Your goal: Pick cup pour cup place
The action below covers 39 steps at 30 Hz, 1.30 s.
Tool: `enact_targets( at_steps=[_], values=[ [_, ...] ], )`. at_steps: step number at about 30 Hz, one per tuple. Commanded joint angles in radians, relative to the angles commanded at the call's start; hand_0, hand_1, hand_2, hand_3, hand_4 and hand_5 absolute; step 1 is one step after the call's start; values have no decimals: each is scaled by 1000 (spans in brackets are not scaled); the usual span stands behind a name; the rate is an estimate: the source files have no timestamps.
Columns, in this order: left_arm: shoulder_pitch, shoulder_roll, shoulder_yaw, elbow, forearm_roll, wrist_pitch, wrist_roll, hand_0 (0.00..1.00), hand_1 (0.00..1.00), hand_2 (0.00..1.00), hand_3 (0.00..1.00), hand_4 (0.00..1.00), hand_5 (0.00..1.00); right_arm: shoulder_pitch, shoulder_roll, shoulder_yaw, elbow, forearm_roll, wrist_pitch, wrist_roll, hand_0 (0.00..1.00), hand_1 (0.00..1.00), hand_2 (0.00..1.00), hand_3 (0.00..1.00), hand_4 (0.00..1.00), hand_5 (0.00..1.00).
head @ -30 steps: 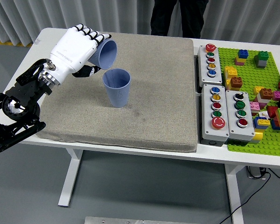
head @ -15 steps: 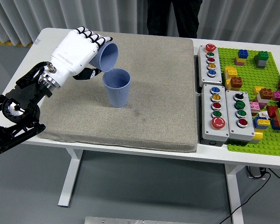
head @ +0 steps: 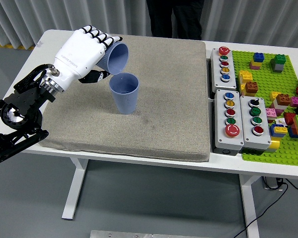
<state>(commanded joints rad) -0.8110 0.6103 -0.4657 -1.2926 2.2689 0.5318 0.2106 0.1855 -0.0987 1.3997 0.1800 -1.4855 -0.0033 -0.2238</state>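
While your left hand grips the tilted cup at upper left, it has lifted slightly above the standing cup; pouring looks nearly finished.

We see our left hand as a glossy white shell with small grey lettering on its back and black-banded fingers, joined by a silver ribbed wrist to a black, open-framed forearm with round joints.
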Motion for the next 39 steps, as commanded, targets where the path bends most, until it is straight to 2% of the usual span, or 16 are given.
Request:
enact_targets(
  at_steps=[6,9,12,16,17,18,22,27,33,36,39],
  values=[
    [4,-3,-8,4,0,16,-13,659,623,631,632,623,89,1,0,1,0,1,0,0,694,681,615,599,17,183],
    [6,0,-12,11,-29,23,-43,659,623,631,632,623,89,2,-1,2,0,-1,0,0,694,681,615,599,17,183],
    [8,3,-20,36,-153,23,-109,658,621,633,625,624,90,3,-1,1,0,0,0,0,694,681,616,599,11,180],
    [16,4,-38,58,-294,16,-153,658,621,633,625,624,90,4,-1,1,0,2,0,0,694,681,616,599,11,180],
    [20,5,-48,65,-333,10,-179,657,620,631,621,625,87,4,-1,2,0,1,0,0,694,681,616,599,10,178],
    [28,7,-64,69,-379,2,-210,657,620,631,621,625,87,6,-1,2,0,1,0,0,694,681,616,599,10,178],
    [42,10,-90,66,-541,-9,-268,657,620,631,621,625,87,8,-1,3,0,1,-1,1,694,681,616,599,10,178],
    [54,11,-103,53,-740,-39,-323,656,617,627,614,628,87,9,-1,3,0,2,-1,1,694,681,616,599,10,181],
    [77,9,-142,28,-1000,-101,-379,647,608,611,605,628,87,10,0,4,0,0,-1,1,694,681,616,599,9,185],
    [114,-5,-196,23,-1130,-138,-412,649,614,612,600,629,87,9,0,3,0,1,-1,0,694,681,616,599,8,182],
    [141,-22,-231,36,-1254,-128,-432,649,614,612,600,629,87,8,0,4,0,-1,-1,0,694,681,616,599,8,182]
  ],
)
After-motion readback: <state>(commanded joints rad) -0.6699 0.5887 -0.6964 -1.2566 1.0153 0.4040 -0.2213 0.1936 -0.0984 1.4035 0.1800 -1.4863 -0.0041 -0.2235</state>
